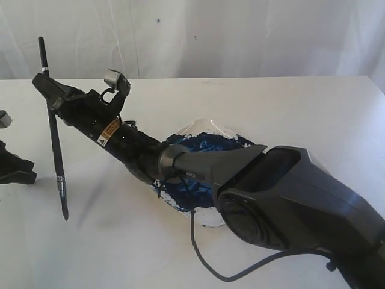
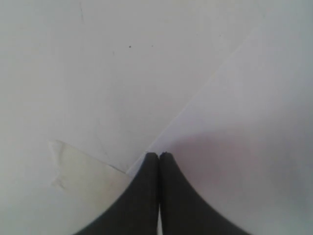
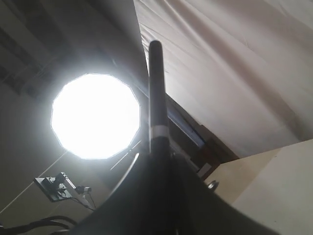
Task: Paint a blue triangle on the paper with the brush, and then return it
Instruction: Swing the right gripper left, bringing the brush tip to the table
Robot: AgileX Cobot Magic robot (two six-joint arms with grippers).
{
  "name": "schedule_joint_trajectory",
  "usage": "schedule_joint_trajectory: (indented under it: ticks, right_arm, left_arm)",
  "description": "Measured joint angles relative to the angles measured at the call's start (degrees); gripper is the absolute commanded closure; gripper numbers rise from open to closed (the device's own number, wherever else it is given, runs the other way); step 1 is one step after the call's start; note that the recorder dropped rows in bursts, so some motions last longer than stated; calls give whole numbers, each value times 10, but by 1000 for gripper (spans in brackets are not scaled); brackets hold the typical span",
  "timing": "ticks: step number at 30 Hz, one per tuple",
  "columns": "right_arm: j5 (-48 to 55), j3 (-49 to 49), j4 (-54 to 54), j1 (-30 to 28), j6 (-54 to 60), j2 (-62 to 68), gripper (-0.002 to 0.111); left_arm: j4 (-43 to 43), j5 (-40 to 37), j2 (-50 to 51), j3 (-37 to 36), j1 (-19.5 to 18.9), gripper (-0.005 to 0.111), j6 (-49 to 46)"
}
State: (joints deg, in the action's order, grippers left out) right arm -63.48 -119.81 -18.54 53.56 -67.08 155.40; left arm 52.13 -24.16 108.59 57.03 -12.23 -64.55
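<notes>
Within the right pincer (image 1: 52, 99), the brush (image 1: 56, 150) stands near-upright, tip down.

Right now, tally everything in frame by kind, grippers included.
brush: 1
paint dish: 1
paper sheet: 1
grippers: 2, the left gripper and the right gripper
Total: 5
</notes>
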Motion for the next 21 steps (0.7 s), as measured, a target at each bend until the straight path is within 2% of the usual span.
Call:
schedule_joint_trajectory:
  ticks: [12,21]
  right_arm:
    - [1,0,-21,13,5,0,108]
    - [11,0,-88,14,6,0,108]
  left_arm:
    - [-1,0,0,0,0,107,-1]
    - [-5,0,0,0,0,107,-2]
